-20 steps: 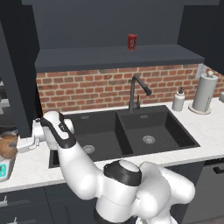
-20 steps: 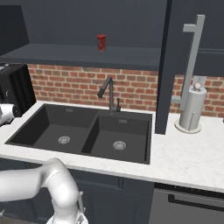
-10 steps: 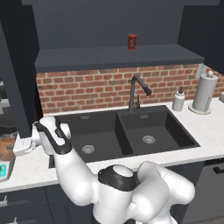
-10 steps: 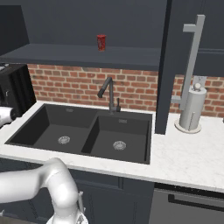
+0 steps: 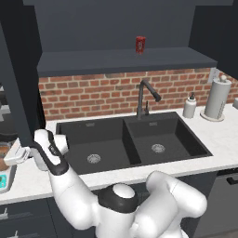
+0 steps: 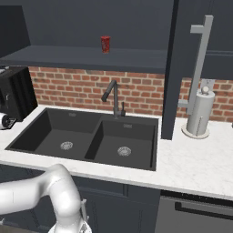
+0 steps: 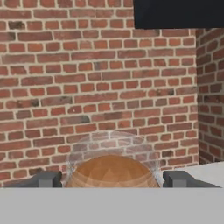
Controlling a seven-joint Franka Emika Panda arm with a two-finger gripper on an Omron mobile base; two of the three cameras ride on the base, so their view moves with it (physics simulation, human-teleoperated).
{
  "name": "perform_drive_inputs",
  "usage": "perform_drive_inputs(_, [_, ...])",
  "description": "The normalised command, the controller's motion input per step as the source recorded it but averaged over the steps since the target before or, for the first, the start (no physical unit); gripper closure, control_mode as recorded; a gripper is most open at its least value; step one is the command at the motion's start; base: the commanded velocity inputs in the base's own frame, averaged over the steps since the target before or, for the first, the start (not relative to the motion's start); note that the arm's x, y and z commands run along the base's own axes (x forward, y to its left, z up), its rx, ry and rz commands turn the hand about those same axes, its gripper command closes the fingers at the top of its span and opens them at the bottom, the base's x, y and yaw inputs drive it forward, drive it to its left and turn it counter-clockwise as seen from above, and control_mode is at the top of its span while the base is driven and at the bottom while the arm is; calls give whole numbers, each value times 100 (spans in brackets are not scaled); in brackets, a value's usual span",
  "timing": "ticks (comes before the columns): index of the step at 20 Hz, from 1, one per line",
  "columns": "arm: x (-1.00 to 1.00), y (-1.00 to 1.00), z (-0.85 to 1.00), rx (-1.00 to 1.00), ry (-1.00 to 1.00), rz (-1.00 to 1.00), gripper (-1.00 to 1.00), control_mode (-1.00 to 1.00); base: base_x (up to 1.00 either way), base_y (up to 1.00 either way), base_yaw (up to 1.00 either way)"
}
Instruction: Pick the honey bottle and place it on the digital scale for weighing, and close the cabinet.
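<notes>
The gripper [image 7: 111,179] fingers straddle the honey bottle [image 7: 111,171], apparently gripping it; a loose hold risks slippage.

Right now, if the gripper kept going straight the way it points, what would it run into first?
The honey bottle already sits between the fingertips of the gripper, so nothing lies between them. Past the bottle, the brick wall is next in line; how far off it is is unclear.

A small red can [image 5: 140,45] is standing on the dark shelf [image 5: 125,60] above a red brick wall [image 5: 111,90]. Below it, a black faucet [image 5: 145,96] is arching over the black double sink [image 5: 130,142], while a soap dispenser [image 5: 189,106] and paper towel roll [image 5: 217,98] are sitting on the white countertop [image 5: 223,135].
</notes>
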Motion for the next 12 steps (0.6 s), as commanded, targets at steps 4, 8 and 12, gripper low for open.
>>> perform_drive_inputs(4, [2,1,0,0,0,-9,100,-100,0,0,0])
perform_drive_inputs(8, [0,0,0,0,0,-5,100,-100,0,0,0])
perform_drive_inputs(12, [15,0,0,0,0,-1,100,-100,0,0,0])
